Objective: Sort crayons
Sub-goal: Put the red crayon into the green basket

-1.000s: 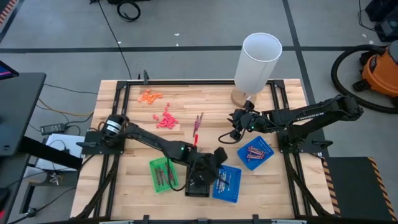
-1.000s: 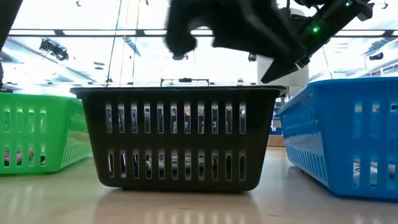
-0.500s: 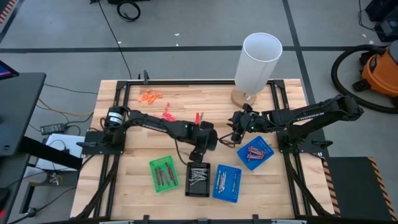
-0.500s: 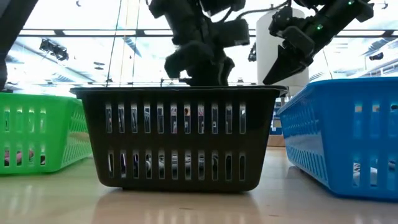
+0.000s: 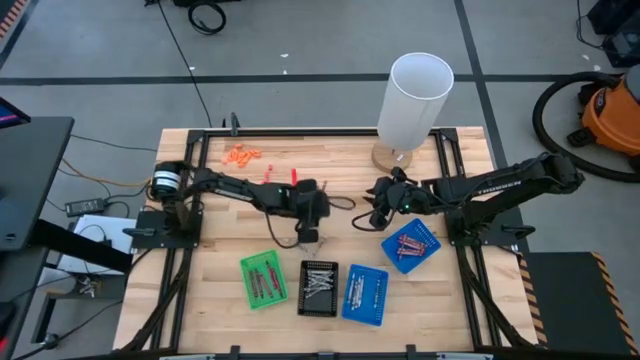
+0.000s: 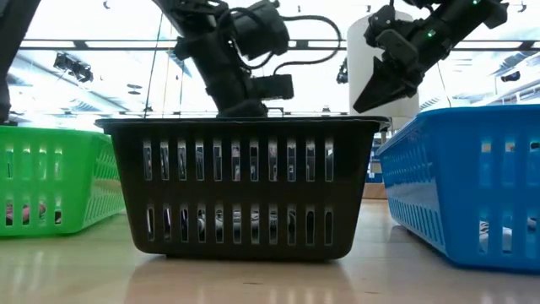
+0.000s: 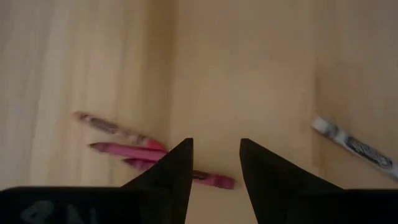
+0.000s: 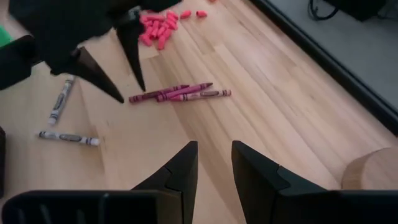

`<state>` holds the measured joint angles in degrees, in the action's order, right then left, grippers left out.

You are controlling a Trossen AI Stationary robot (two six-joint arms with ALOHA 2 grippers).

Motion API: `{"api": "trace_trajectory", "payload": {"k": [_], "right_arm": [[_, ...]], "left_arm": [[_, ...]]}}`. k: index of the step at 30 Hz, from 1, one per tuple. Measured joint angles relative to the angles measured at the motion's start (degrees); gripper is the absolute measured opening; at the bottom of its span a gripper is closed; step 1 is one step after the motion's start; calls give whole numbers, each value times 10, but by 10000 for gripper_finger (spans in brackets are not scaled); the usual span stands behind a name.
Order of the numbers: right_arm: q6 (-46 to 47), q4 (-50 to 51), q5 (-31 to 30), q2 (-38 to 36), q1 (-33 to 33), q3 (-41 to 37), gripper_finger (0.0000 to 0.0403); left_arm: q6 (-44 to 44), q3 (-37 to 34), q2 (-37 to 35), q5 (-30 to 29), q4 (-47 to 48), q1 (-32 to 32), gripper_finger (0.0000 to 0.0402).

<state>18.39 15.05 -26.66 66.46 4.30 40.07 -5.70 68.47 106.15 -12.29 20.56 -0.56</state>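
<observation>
Three dark red crayons [image 8: 180,93] lie side by side on the bare wood in the middle of the table; they also show in the left wrist view [image 7: 127,149]. Two silvery grey crayons [image 8: 68,137] lie loose nearer the trays, and one shows in the left wrist view [image 7: 354,146]. My left gripper [image 5: 314,212] is open, fingers pointing down, just over one end of the dark red crayons [image 8: 132,93]. It holds nothing [image 7: 216,142]. My right gripper [image 5: 380,205] is open and empty [image 8: 214,144], to the right of the crayons, above the table.
Green [image 5: 263,280], black [image 5: 320,288] and blue [image 5: 365,293] trays stand along the near edge, with crayons in them. A second blue tray [image 5: 410,245] stands at the right. A white cylinder [image 5: 415,95] stands at the far edge. Orange bits [image 5: 240,155] and coral-pink bits [image 8: 158,28] lie at the far left.
My left gripper has gone from over the black tray at the near edge toward the far edge and a little left. It now stands over the loose crayons in the middle of the table.
</observation>
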Motion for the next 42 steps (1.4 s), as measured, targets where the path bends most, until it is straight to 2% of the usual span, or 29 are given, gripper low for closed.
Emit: {"api": "trace_trajectory", "payload": {"k": [2,7,13,21,30,42], "right_arm": [[0,-7,-9,0,4,0,107],[-4,-36,-23,0,16,0,107],[-14,-52,-29,0,25,0,107],[-35,-66,-38,0,25,0,107],[-40,-70,-38,0,25,0,107],[-46,-105,-38,0,25,-24,107]], "left_arm": [[37,-22,-19,0,0,-10,141],[193,-65,-32,0,-9,-29,141],[298,-92,-21,-1,-58,-35,141],[329,-91,-19,-90,-79,-16,142],[351,-90,4,-91,-115,-11,142],[349,-87,31,-94,-86,-12,141]]}}
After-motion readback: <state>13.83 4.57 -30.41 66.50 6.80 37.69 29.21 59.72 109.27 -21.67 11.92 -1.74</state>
